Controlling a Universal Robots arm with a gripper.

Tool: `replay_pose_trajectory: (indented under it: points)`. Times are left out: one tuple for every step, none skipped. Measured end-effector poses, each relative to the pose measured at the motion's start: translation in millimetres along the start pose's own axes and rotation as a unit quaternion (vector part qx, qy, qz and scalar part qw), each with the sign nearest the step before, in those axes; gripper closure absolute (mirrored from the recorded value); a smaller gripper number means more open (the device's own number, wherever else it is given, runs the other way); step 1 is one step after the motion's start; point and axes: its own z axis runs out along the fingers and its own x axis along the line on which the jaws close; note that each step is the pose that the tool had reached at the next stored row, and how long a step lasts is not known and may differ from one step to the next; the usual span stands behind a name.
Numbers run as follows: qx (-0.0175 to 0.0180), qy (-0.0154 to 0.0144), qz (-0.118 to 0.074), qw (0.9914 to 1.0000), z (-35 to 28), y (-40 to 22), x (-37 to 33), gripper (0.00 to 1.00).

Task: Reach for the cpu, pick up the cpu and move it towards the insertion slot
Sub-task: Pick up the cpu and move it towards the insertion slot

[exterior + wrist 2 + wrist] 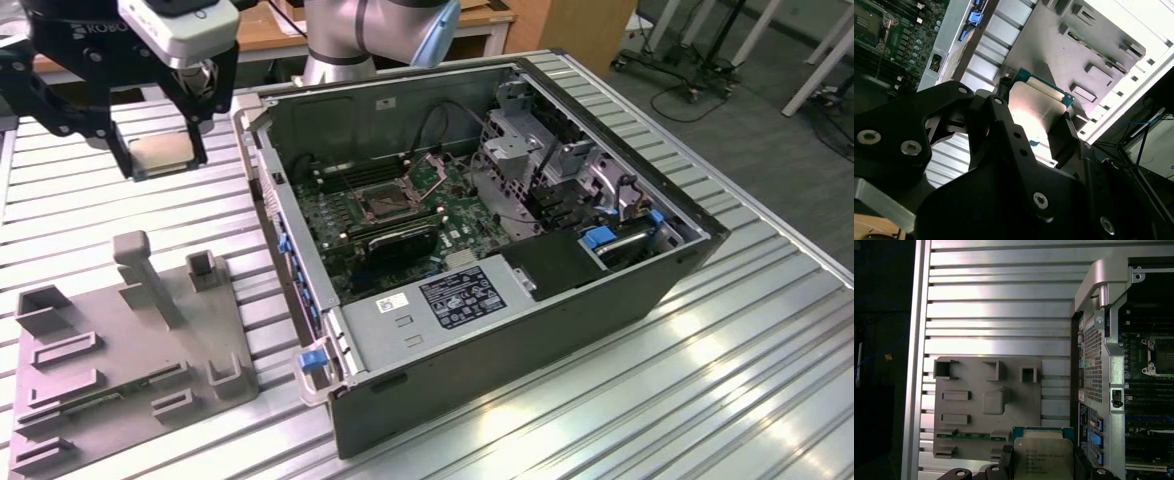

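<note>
Quick status from me: the pick-up part looks done, and I'd call this the carry step. My gripper [163, 165] is closed on the cpu [162, 153], one finger on each of two opposite edges. In both wrist views the chip [1043, 456] sits flat between my fingers [1004, 87], silvery face showing with a green rim around it.

Where it is: up in the air over the slatted table [747, 380], outside the open computer case [267, 185], off to the exterior view's left of it. The grey fixture block [986, 405] lies on the table below me, well apart from the chip.

The insertion slot [390, 203] is down on the motherboard inside the case, a dark square with a metal frame. My guess at what the trip over there calls for: crossing above the case wall, keeping the chip level, and lining it up square with the socket [1161, 355].

Stuff in the way: that wall rim between me and the board, the tall drive cage [527, 150] on the socket's far side, cables hanging near it, and the black memory slots [398, 236] just beside the socket, easy to mistake for it.
</note>
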Motion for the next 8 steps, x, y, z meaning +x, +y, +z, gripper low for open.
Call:
replay_pose_trajectory:
  points:
    - [0.0000, 0.0000, 0.000, 1.00000, 0.0, 0.0, -0.3, 0.45]
    - [0.0000, 0.0000, 0.000, 1.00000, 0.0, 0.0, -0.5, 0.45]
    - [0.0000, 0.0000, 0.000, 1.00000, 0.0, 0.0, -0.8, 0.45]
    - [0.0000, 0.0000, 0.000, 1.00000, 0.0, 0.0, -1.1, 0.45]
    - [0.0000, 0.0000, 0.000, 1.00000, -0.1, 0.0, -1.4, 0.45]
    - [0.0000, 0.0000, 0.000, 1.00000, 0.0, 0.0, -1.8, 0.45]
    - [0.0000, 0.0000, 0.000, 1.00000, 0.0, 0.0, -2.1, 0.45]
    - [0.0000, 0.0000, 0.000, 1.00000, 0.0, -0.1, -2.5, 0.45]
